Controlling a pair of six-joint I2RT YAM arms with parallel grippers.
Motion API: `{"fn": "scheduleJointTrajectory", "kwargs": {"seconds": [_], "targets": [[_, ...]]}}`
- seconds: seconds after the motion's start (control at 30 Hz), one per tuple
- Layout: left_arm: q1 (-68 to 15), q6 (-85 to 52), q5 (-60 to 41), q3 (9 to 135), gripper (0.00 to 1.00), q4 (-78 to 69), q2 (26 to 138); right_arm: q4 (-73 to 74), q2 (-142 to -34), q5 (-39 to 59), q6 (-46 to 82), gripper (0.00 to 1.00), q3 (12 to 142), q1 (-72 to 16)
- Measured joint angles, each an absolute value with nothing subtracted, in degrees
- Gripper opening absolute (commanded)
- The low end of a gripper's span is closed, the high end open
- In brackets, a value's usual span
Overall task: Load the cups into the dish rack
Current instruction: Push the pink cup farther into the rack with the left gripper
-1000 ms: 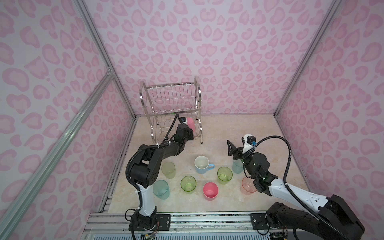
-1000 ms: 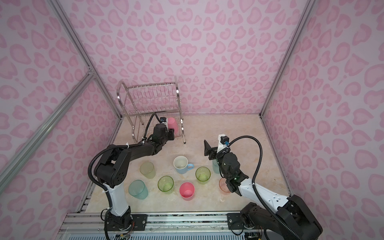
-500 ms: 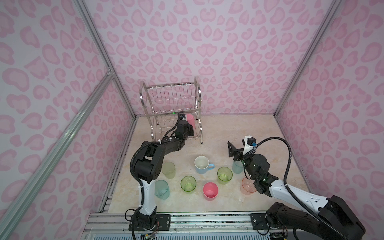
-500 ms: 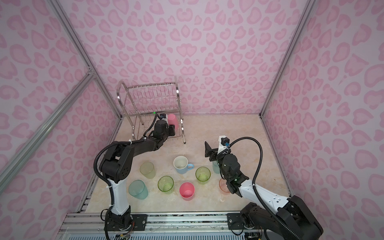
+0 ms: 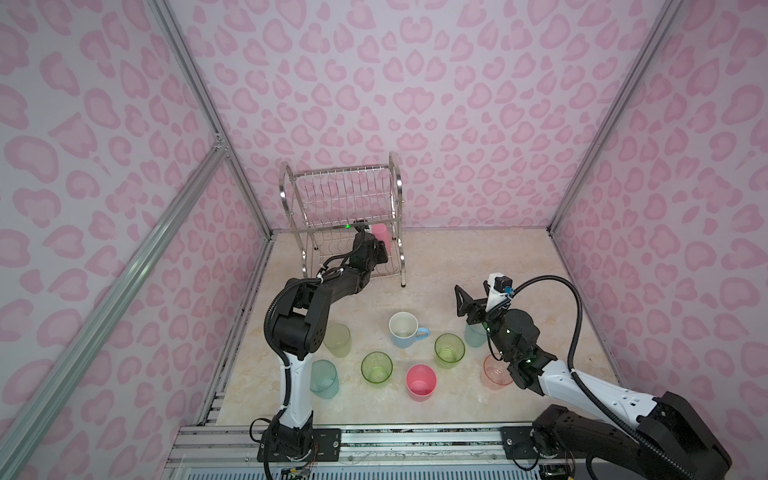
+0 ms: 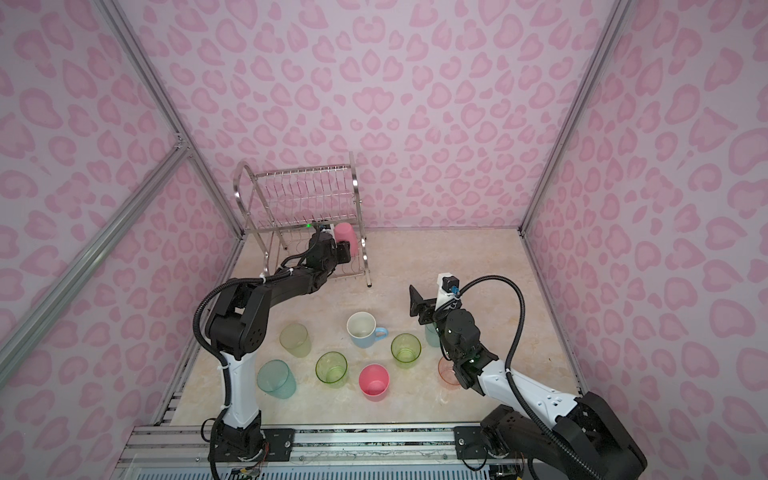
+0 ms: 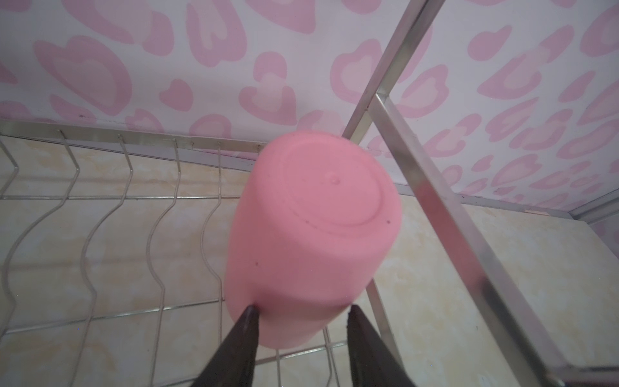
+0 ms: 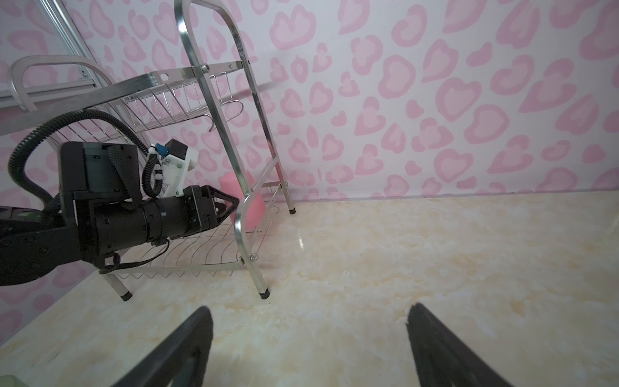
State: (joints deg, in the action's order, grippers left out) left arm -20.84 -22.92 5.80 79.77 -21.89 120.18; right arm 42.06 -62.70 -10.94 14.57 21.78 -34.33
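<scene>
Reaching far into dish rack (image 5: 338, 195), left arm comes, bent at elbow, from near-left base, wrist between two tiers. Left gripper (image 7: 303, 310) part open, fingertips against near side of pink cup (image 7: 311, 234). Cup at right end of lower shelf, just beside right side frame; cannot tell if it rests on wires. Cup upside down: base up, mouth toward shelf, long axis about vertical, slightly tilted. Right arm bent at elbow, right gripper (image 8: 311, 315) above table (image 5: 478, 257), jaws wide apart, empty, aimed toward rack.

the right arm (image 5: 515, 334) hides most of one teal cup (image 5: 472, 336).
</scene>
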Motion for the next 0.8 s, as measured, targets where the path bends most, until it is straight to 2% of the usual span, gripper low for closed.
{"fn": "scheduleJointTrajectory", "kwargs": {"seconds": [0.33, 0.47, 0.6, 0.8], "targets": [[-20.6, -24.4, 4.3, 80.4, 0.47, -21.0, 120.9, 41.9, -61.7, -10.9, 14.5, 0.91, 21.6, -34.3], [-20.7, -24.3, 4.3, 77.2, 0.51, -20.8, 120.3, 41.7, -61.7, -10.9, 14.5, 0.91, 21.5, -34.3], [-21.1, -24.1, 3.9, 73.3, 0.61, -20.6, 117.3, 41.6, -61.9, -10.4, 14.5, 0.91, 21.5, -34.3], [-21.5, -22.9, 3.2, 67.8, 0.66, -20.8, 111.8, 37.3, -62.2, -10.0, 14.8, 0.91, 23.6, -34.4]]}}
